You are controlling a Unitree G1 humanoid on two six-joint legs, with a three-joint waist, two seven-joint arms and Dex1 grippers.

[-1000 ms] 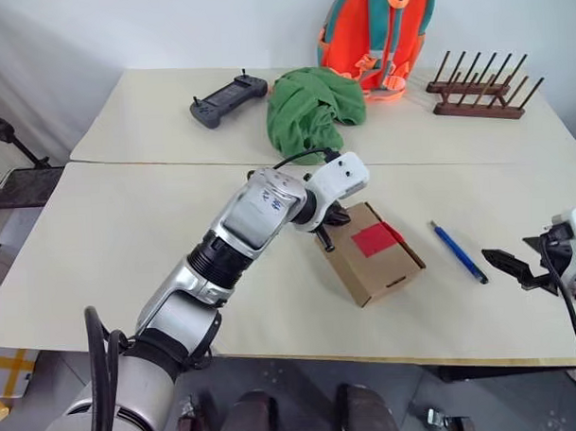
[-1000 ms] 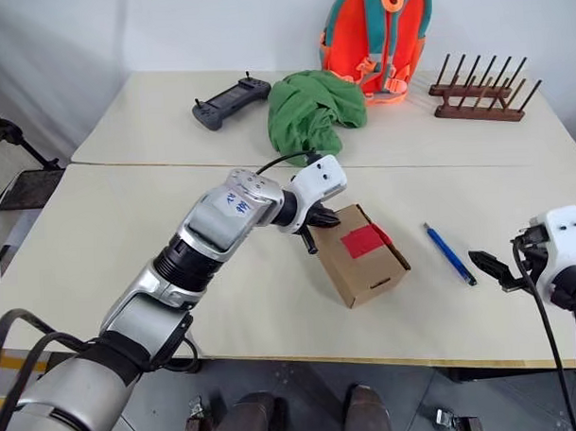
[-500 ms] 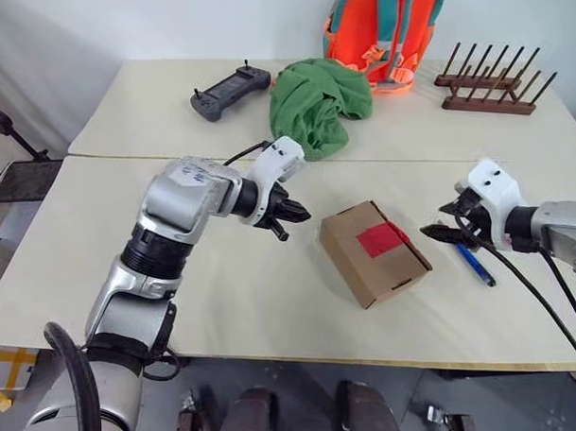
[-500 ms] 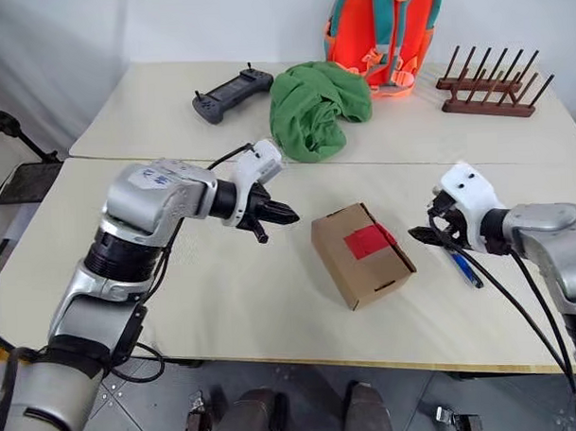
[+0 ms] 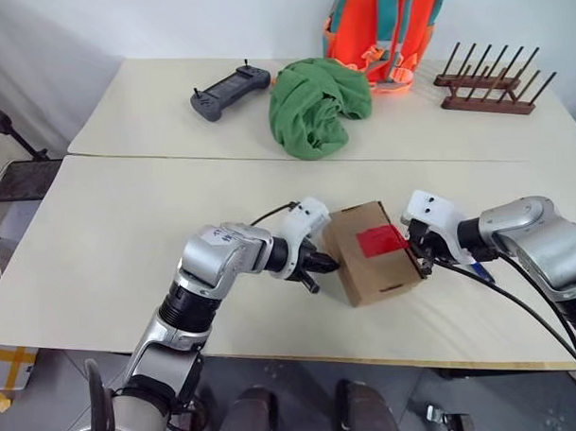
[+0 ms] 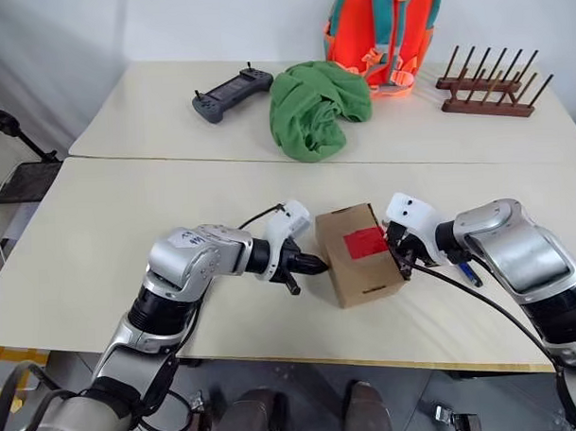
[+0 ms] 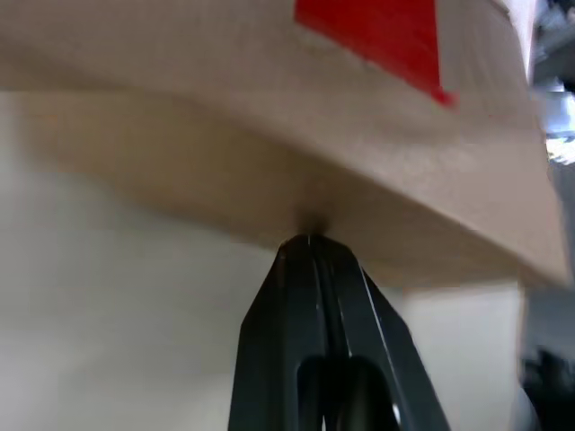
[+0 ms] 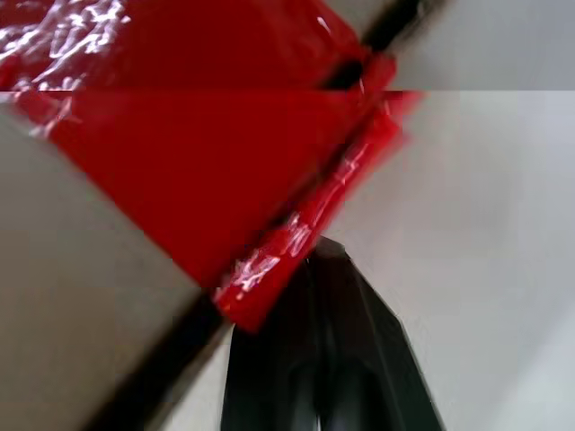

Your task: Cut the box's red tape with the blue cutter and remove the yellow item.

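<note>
Left gripper (image 7: pixel 310 241): black fingers pressed together, nothing between them, tips right against the left side wall of the small brown cardboard box (image 5: pixel 360 234), low on the wall near the table.

Right gripper (image 8: pixel 325 256): fingers also pressed together, empty, tips at the box's right upper edge where the loose end of the short bright red tape strip (image 5: pixel 381 239) overhangs. The wrist view puts the tips just beside the tape's edge; contact unclear.

So the box sits between the two claws on the near cream table (image 5: pixel 100 241), tape on top, flaps closed.

The slim blue pen-shaped cutter (image 6: pixel 467 272) lies on the table just right of the box, mostly hidden behind the right wrist, not gripped.

Far table: green cloth (image 5: pixel 317 101), dark grey game controller (image 5: pixel 229 89), orange backpack (image 5: pixel 386 28), wooden peg rack (image 5: pixel 491 81).
</note>
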